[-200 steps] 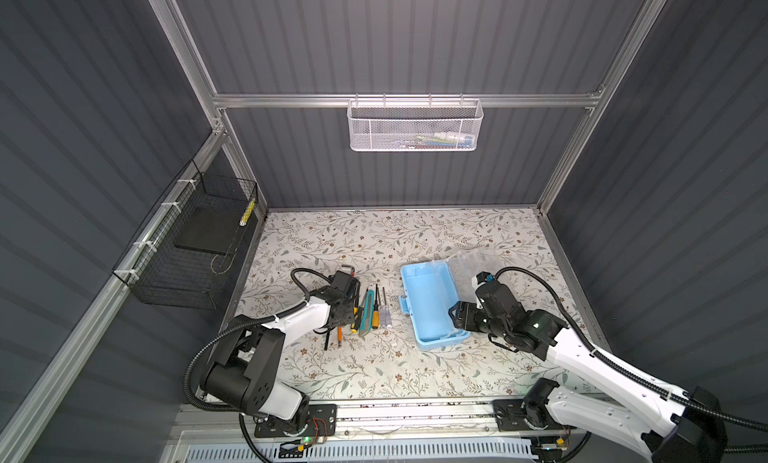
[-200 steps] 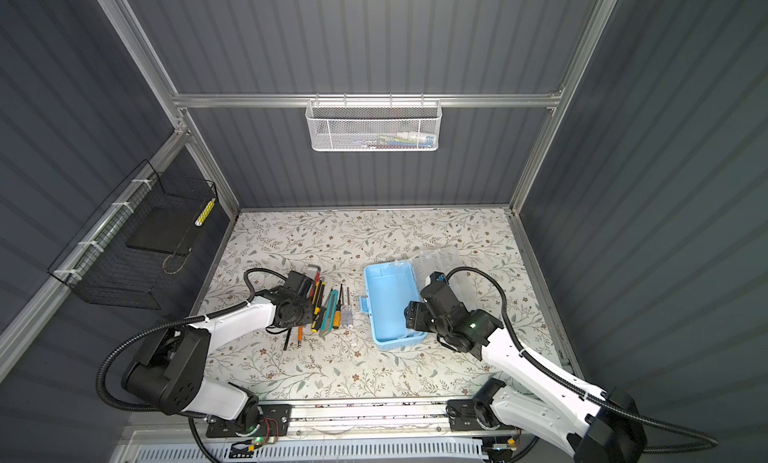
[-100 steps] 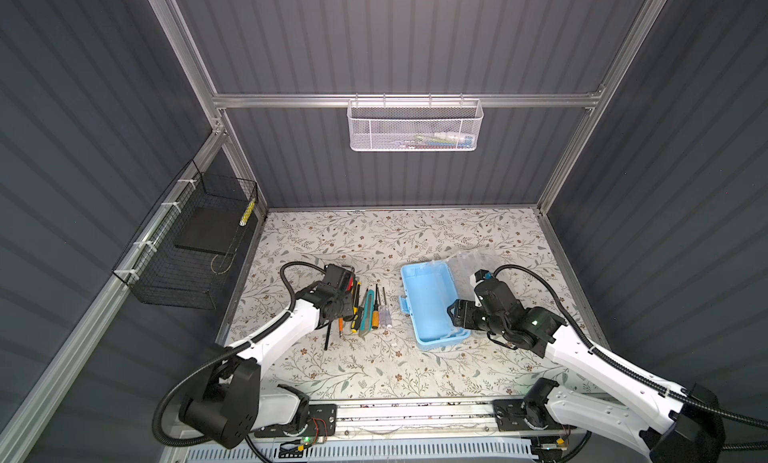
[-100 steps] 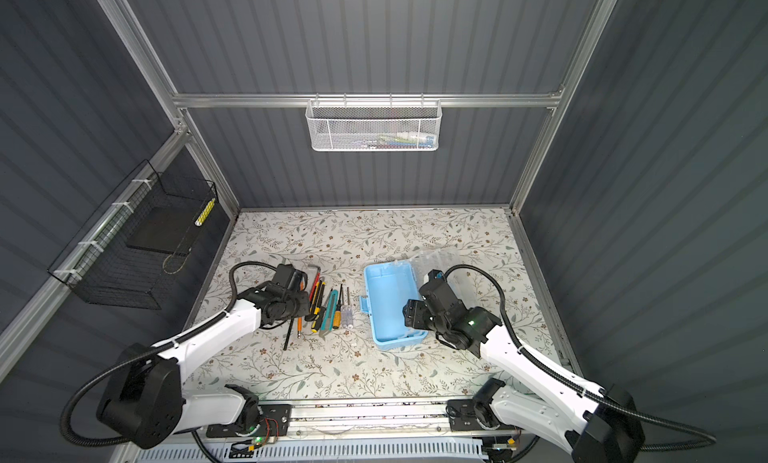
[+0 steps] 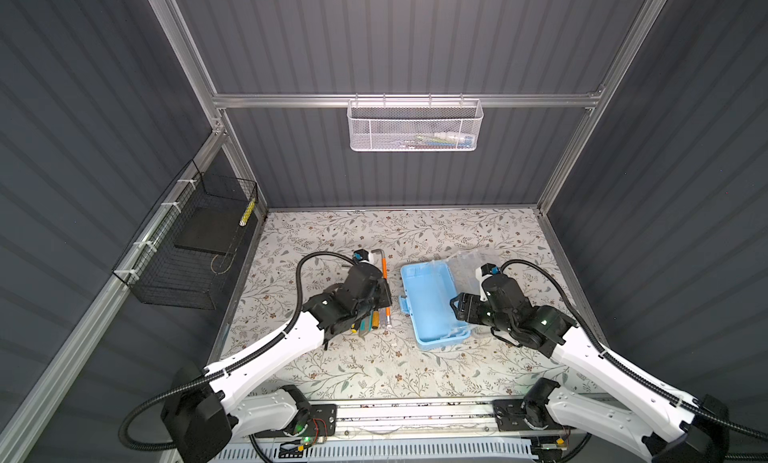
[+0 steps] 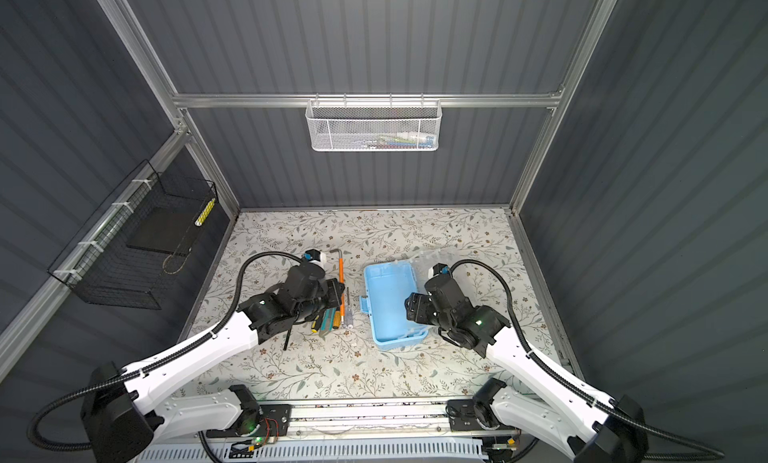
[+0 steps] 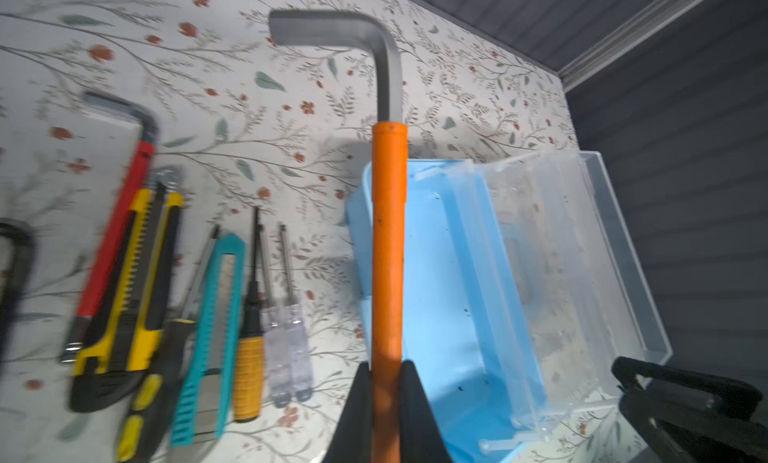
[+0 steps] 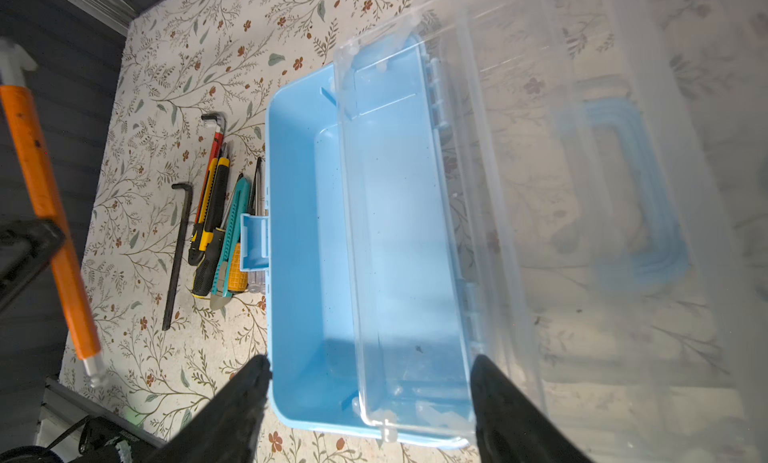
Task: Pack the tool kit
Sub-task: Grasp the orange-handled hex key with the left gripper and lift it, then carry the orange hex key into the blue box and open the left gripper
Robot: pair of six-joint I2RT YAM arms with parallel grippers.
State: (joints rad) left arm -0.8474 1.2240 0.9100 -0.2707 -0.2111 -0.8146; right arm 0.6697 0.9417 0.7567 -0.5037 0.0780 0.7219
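beside the blue box [image 7: 436,282], your left gripper [image 7: 384,382] pinches the orange hex key [image 7: 388,240] for loading; right gripper [image 8: 370,382] hovers over the box end, spread.

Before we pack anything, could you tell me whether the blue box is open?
Open: the clear lid lies folded back beside the light-blue box.

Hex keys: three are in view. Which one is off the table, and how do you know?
The orange-sleeved hex key: the left claw is shut on it, while the red-sleeved and plain black ones lie flat.
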